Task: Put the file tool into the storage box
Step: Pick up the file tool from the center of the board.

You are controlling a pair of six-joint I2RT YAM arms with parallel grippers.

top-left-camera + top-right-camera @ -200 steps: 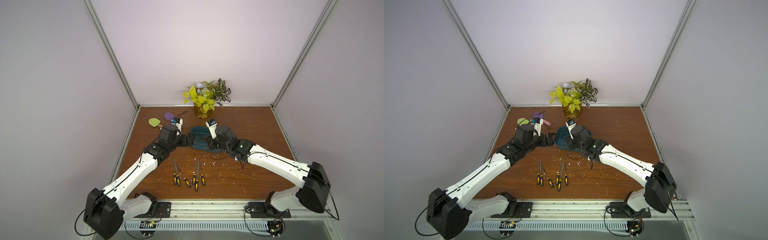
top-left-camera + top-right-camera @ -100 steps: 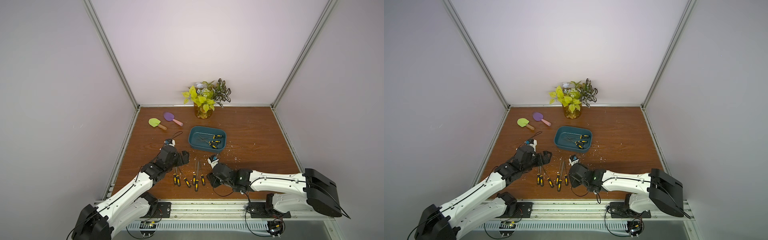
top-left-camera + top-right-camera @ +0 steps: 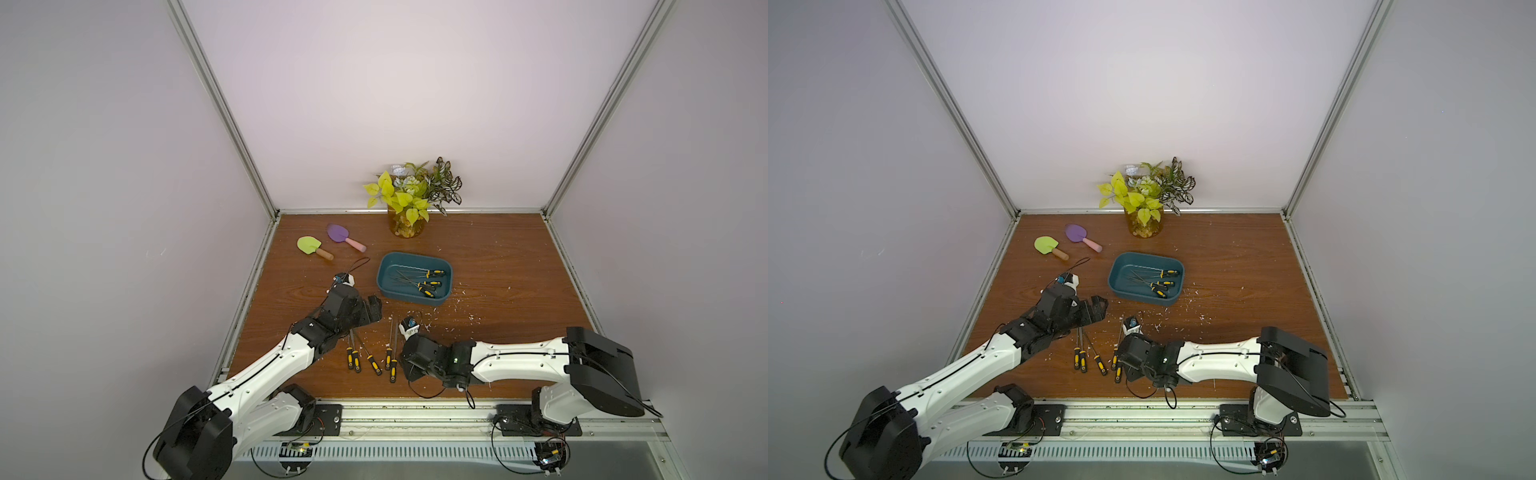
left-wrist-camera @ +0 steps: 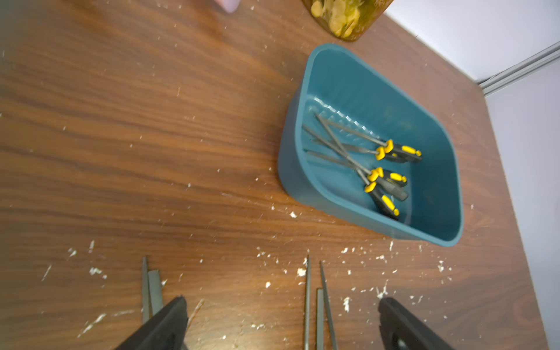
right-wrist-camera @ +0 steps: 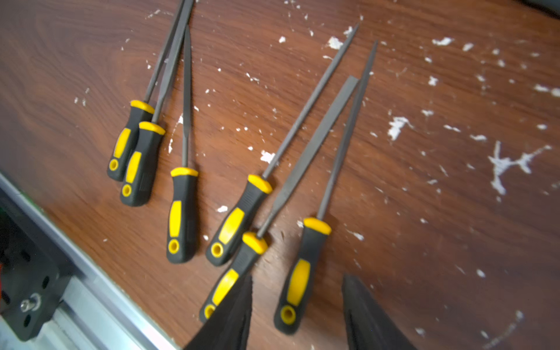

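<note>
Files (image 5: 183,218) on table (image 5: 439,227), right gripper (image 5: 297,281) astride one — unclamped

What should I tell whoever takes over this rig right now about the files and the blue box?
Left gripper: open, empty, over the file tips.
Right gripper: open, jaws either side of one file handle, not closed on it.
Storage box: on the table, several files inside.
Done: those stowed.
Left: six files lying near the front edge, the straddled one included; grip it first, probably.
</note>
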